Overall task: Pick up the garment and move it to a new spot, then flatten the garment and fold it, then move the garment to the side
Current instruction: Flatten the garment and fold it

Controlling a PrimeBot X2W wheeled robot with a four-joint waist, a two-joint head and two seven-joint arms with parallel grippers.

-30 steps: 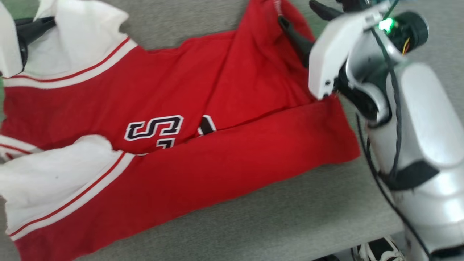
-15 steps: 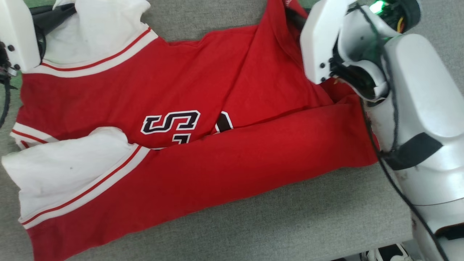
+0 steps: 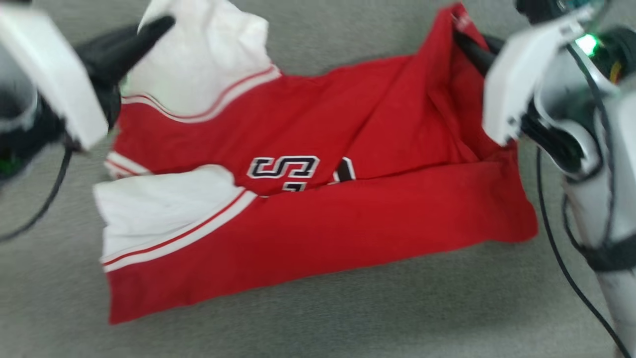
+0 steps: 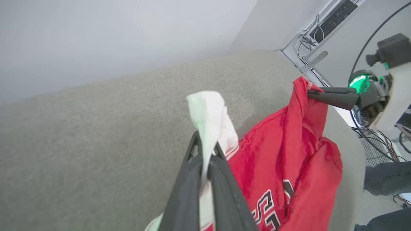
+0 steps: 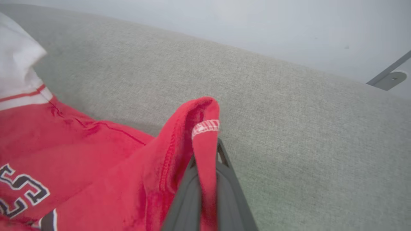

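The garment (image 3: 318, 219) is lying across the grey cushion (image 3: 348, 318), its near long edge already folded over the lettering (image 3: 283, 166). The right gripper (image 5: 205, 157), standing open beside the red hem (image 5: 205, 125) a second ago, is now pinching that hem corner at the far right, jaws closed on cloth. The left gripper (image 4: 205, 150) is keeping its closed pinch on the white sleeve (image 4: 207, 106) at the far left. With both far corners held, the far edge is probably about to be folded nearward

- Left end effector (image 3: 161, 24), upper left of frame: dark fingers pinched together on the garment (image 3: 318, 219); white wrist housing (image 3: 54, 84) behind them.
- Right end effector (image 3: 462, 37), upper right: fingers clamped on the garment; silver forearm (image 3: 613, 199) along right edge.
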